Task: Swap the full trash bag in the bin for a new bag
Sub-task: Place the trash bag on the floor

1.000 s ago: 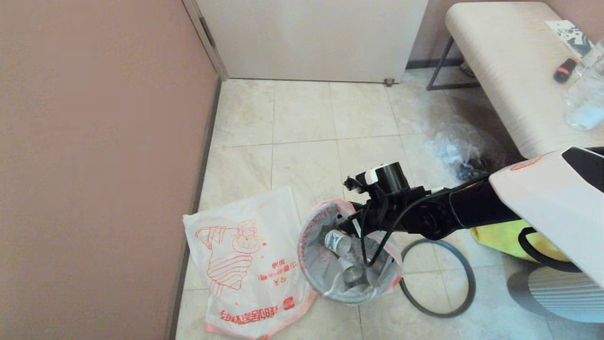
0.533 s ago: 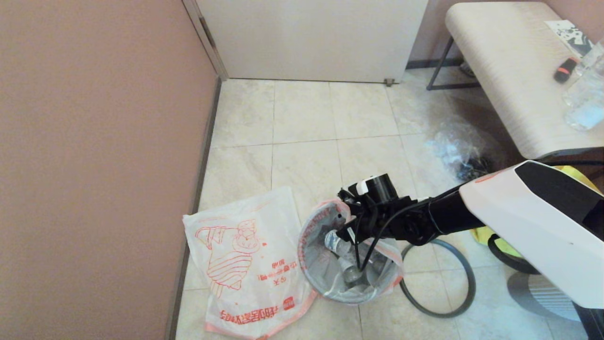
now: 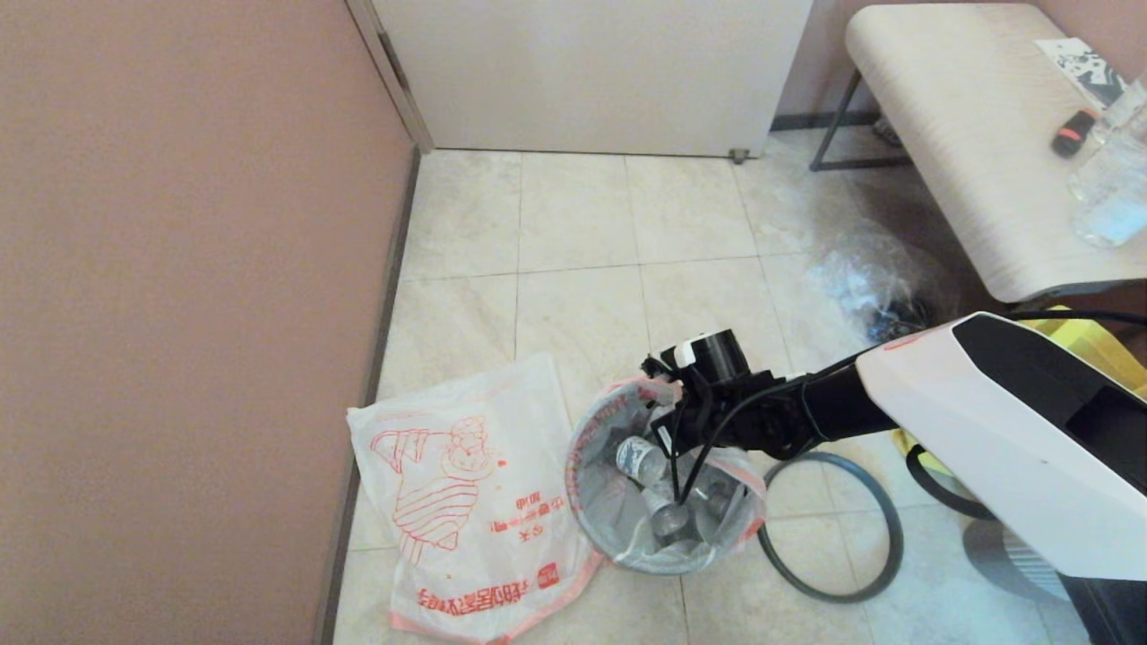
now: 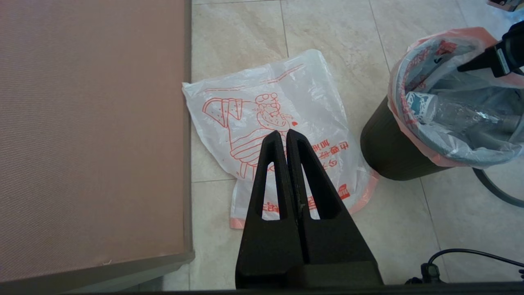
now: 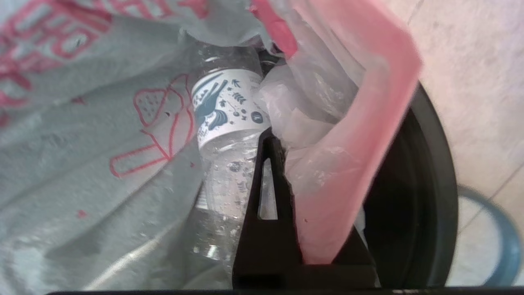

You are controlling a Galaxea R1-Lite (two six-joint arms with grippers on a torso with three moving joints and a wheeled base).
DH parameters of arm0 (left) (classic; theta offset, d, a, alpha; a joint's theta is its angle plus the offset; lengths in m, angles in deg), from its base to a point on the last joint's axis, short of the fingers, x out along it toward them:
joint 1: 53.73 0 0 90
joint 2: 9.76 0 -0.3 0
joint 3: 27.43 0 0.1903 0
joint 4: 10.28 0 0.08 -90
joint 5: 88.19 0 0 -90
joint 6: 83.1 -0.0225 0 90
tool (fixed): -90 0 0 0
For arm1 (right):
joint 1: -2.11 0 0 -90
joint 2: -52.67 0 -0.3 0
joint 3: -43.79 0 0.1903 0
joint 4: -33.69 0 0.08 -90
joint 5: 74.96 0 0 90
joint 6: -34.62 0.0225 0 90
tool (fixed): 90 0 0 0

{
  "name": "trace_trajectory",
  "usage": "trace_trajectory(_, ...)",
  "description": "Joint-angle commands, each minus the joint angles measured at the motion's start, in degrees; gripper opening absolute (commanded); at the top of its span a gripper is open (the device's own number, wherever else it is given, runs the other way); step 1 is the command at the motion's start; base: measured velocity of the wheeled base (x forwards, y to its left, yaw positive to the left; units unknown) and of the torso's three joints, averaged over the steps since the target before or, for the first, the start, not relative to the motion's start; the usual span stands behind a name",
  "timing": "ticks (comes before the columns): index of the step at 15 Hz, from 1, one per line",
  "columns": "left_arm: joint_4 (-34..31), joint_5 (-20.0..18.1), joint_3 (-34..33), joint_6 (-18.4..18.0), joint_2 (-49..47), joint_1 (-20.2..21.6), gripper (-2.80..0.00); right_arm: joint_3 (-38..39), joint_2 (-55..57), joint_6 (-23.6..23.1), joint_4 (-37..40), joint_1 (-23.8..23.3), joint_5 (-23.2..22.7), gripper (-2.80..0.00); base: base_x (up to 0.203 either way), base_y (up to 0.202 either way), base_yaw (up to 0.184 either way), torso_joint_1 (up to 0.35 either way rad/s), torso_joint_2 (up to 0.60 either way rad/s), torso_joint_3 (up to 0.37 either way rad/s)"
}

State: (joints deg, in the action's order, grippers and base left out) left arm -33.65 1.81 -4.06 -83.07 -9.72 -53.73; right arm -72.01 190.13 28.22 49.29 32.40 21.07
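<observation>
the right gripper (image 5: 282, 143) has its fingers pinched together on the pink rim of the full trash bag (image 3: 618, 502), with the plastic bunched between them; one finger is plain in the right wrist view, the other is hidden under the pink film. in the head view the right gripper (image 3: 663, 414) sits at the far edge of the bag's mouth, the arm reaching in from the right. a clear water bottle (image 5: 223, 135) with a white and blue label lies just beside the fingers inside the bag, and other bottles show through lower down.

the full trash bag sits in the bin (image 4: 387, 151), a small round black bucket, its pink edge folded over the bucket's lip. the grey hoop rim (image 3: 829, 528) lies flat on the tiled floor (image 3: 573, 215) just beside the bin on the robot's right.

the new bag (image 3: 466, 493), flat with a red line-drawn figure, lies on the floor to the bin's left, its edge reaching the bin's foot, near the brown wall (image 3: 179, 269).

the left gripper (image 4: 286, 139) hangs above the new bag with its fingers pressed together and nothing between them.

a yellow tote (image 3: 1107, 345) shows behind the right arm, and a crumpled clear plastic bag (image 3: 865, 278) lies by the bench (image 3: 968, 134).
</observation>
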Motion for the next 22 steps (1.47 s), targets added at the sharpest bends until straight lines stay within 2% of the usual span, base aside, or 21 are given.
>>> trace_trajectory(1,0.0,0.0,0.0,0.0,0.0,0.0,-2.8,-0.8,0.3,0.1,0.3,-0.2,-0.1,-2.8,0.0,0.0,0.0,0.0,0.0,0.0)
trace_trajectory(3,0.0,0.0,0.0,0.1,0.0,0.0,-2.8,-2.5,0.1,1.5,5.9,-0.2,-1.7,-2.8,0.0,0.0,0.0,0.0,0.0,0.0)
trace_trajectory(4,0.0,0.0,0.0,0.1,0.0,0.0,-2.8,-4.1,-0.1,4.2,9.7,-0.2,-5.2,-2.8,0.0,0.0,0.0,0.0,0.0,0.0)
trace_trajectory(6,0.0,0.0,0.0,0.1,0.0,0.0,-2.8,-8.5,-0.4,11.1,19.2,-0.5,-17.3,-2.8,0.0,0.0,0.0,0.0,0.0,0.0)
trace_trajectory(9,0.0,0.0,0.0,0.1,0.0,0.0,-2.8,-14.9,0.4,18.2,30.5,-2.4,-37.6,-2.8,0.0,0.0,0.0,0.0,0.0,0.0)
trace_trajectory(10,0.0,0.0,0.0,0.1,0.0,0.0,-2.8,-17.2,1.5,19.9,33.0,-3.1,-43.3,-2.8,0.0,0.0,0.0,0.0,0.0,0.0)
trace_trajectory(11,0.0,0.0,0.0,0.1,0.0,0.0,-2.8,-19.2,3.2,21.6,34.6,-3.8,-46.9,-2.8,0.0,0.0,0.0,0.0,0.0,0.0)
trace_trajectory(15,0.0,0.0,0.0,0.0,0.0,0.0,-2.8,-19.8,4.6,24.6,35.5,-4.9,-55.8,-2.8,0.0,0.0,0.0,0.0,0.0,0.0)
trace_trajectory(22,0.0,0.0,0.0,0.1,0.0,0.0,-2.8,-19.8,0.5,28.0,35.5,-5.1,-57.4,-2.8,0.0,0.0,0.0,0.0,0.0,0.0)
